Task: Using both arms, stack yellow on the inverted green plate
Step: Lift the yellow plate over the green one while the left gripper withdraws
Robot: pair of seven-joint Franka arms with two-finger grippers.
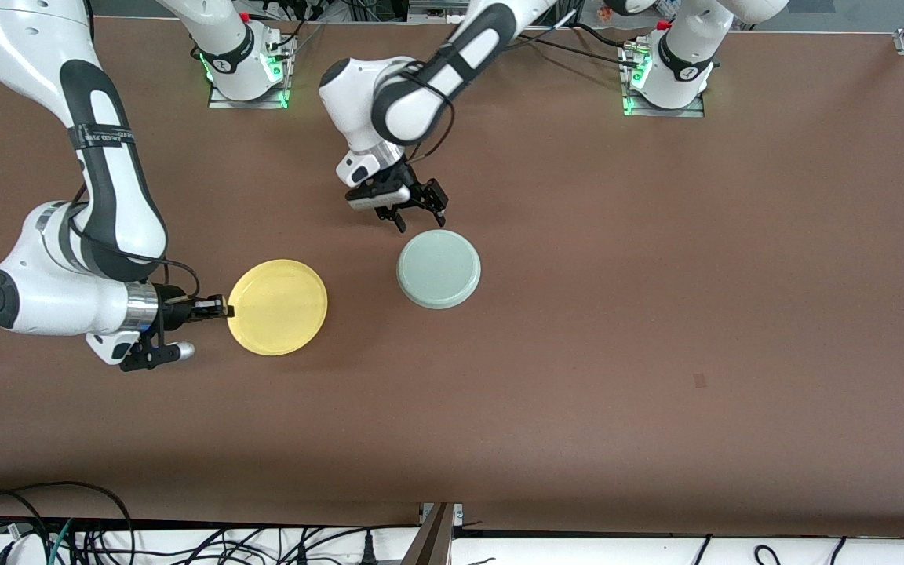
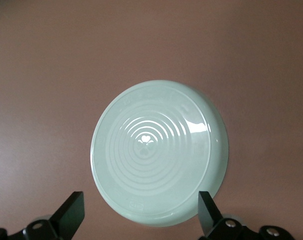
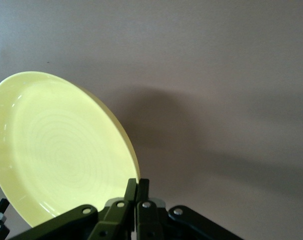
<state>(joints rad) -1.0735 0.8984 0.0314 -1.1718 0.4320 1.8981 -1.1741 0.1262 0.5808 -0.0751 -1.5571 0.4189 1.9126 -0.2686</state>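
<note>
Gripping the yellow plate by its rim, the right claw has the upturned green plate at two o'clock; the left claw hovers open above the tabletop.

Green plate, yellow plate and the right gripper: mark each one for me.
green plate (image 1: 439, 269), front view, middle of its upturned underside.
yellow plate (image 1: 279, 307), front view, centre of its inner face.
right gripper (image 1: 226, 310), front view, fingertips shut on the yellow plate's rim.
</note>
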